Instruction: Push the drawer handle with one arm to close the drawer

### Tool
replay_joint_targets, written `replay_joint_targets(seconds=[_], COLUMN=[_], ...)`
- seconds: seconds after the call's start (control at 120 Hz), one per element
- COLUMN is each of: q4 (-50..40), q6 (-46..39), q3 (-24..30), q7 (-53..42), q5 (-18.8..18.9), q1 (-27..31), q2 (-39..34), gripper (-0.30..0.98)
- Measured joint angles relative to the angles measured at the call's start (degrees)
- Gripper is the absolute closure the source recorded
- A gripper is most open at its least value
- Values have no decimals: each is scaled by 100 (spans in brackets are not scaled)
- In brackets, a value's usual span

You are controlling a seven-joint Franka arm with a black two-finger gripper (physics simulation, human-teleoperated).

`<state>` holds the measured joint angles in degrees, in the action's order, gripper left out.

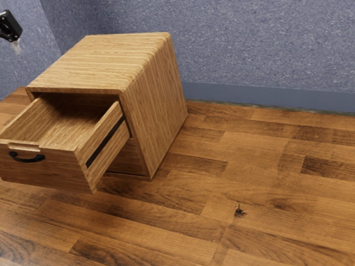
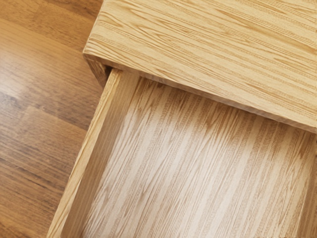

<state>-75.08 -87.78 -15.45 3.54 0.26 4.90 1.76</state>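
Approach step: black fingers apart, probably above boxy light-wood cabinet; light-wood drawer juts from its front, curved black handle outermost. Next: lower beyond handle, push cabinet-ward.

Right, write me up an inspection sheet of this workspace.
Surface: wood planks, one dark knot.
Job's things: cabinet standing upright; its drawer pulled out, dark handle on the front.
Clutter: nothing seen.
Grippers: one gripper, fingers apart with nothing between them, clear of the handle.
Cables: nothing seen.
Surroundings: blue-grey speckled wall behind the cabinet, plain skirting along its foot.
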Motion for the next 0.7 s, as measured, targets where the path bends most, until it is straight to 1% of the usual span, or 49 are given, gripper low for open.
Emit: replay_joint_targets(seconds=[0.183, 0.217, 0.283, 0.35, 0.45, 0.517, 0.55, 0.608, 0.65, 0.7], q4=[36, 218, 874, 1101, 1147, 1116, 954, 301, -698, -1957], q6=[12, 55, 194, 295, 347, 310, 294, 282, 233, 104], q3=[-3, 6, 134, 355, 533, 558, 555, 551, 557, 593], q7=[49, 60, 103, 141, 193, 223, 233, 246, 256, 266], q5=[-41, -86, -61, -43, -117, -176, -175, -96, -51, -14], q1=[-490, -587, -783, -870, -1027, -1145, -1239, -1472, -1618, -1492], q2=[-3, 0, -306, -426, -328, -89, -85, -431, -1072, -1914], gripper=[2, 2, 2, 2, 2, 2, 2, 2, 2, 2])
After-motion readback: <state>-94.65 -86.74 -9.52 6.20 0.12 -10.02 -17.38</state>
